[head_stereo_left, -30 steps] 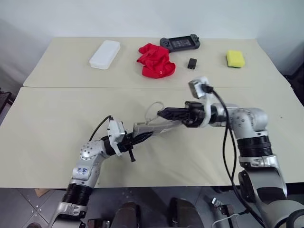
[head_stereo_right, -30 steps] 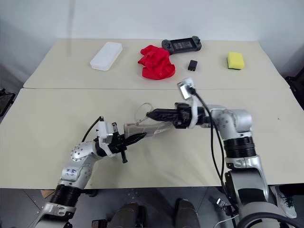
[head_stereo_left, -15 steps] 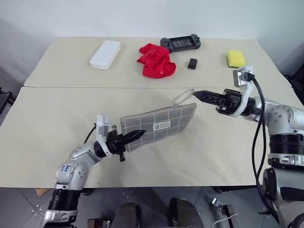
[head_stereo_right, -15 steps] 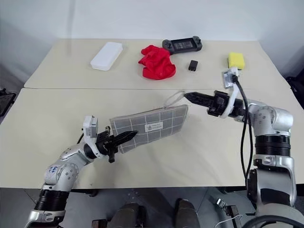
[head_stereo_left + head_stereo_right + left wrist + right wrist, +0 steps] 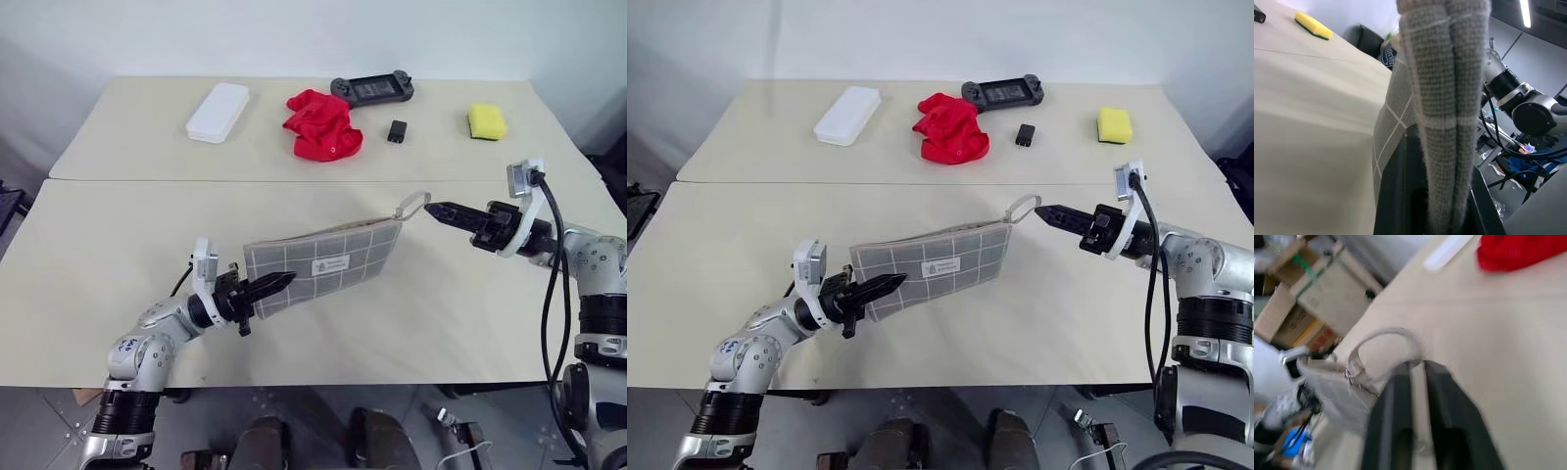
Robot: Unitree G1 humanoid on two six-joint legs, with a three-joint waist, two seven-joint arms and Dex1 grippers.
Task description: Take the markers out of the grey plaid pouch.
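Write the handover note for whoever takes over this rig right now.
Left gripper: shut on the grey plaid pouch, holding its near end above the table.
Right gripper: fingers slightly apart, with the pouch's loop pull at their tips.
Done: pouch lifted and stretched out flat.
Left: no markers are out; whether the zipper is open cannot be told. Open it and take them out.

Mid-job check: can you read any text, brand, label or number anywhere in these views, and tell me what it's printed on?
Nothing reads clearly.
Small white label on the grey plaid pouch: dark print, too small to read.
Red cloth: a small white mark near its lower edge, unreadable.
Cardboard boxes in the right wrist view: printing too blurred to read.
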